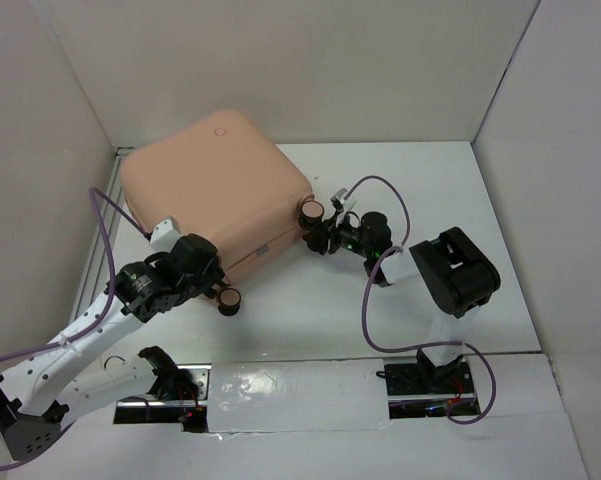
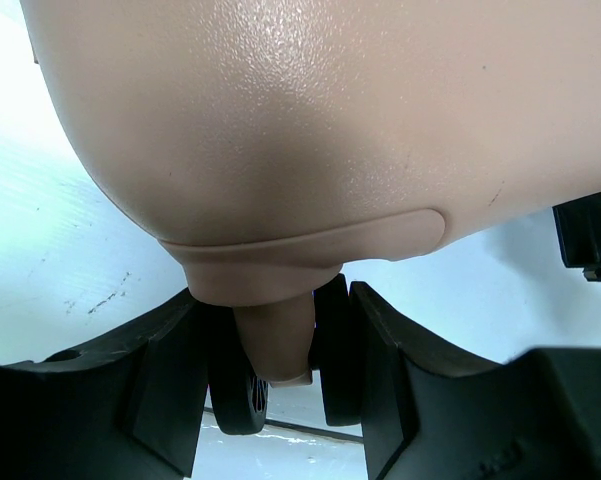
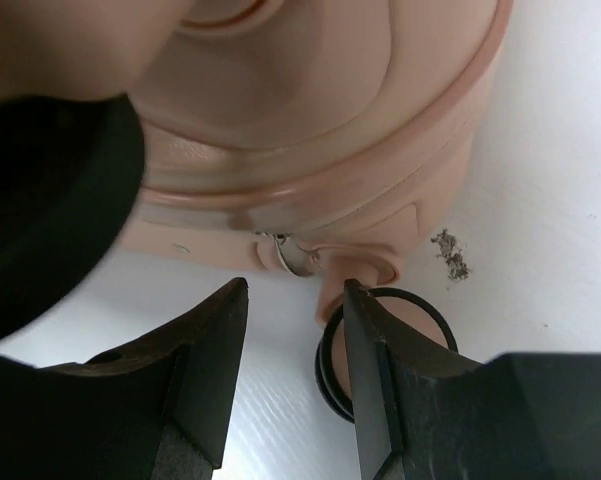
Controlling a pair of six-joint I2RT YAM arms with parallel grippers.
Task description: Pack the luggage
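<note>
Left wrist view: the left pincer [image 2: 275,305] is partly closed around a caster [image 2: 277,350] at the luggage's [image 2: 310,130] lower corner. Its dark fingers [image 2: 170,390] press against the twin black wheels on either side of the pale strut, so it has that caster in its grip. Above the fingers the rounded peach shell fills most of the view, with white table [image 2: 50,250] showing to the left. In the right wrist view, the right pincer [image 3: 295,335] stands about half open with mostly bare table between its fingers and nothing held. A small metal zip pull [image 3: 292,252] hangs from the shell seam just beyond the gap, and a second caster [image 3: 420,325] lies partly behind the right-hand finger [image 3: 370,390]. From the top, the luggage [image 1: 220,190] lies closed and flat on the table [image 1: 430,200], at the far left, close to the left wall [image 1: 40,150]. The left pincer [image 1: 212,280] is at its near corner and the right pincer [image 1: 316,238] at its right corner.
</note>
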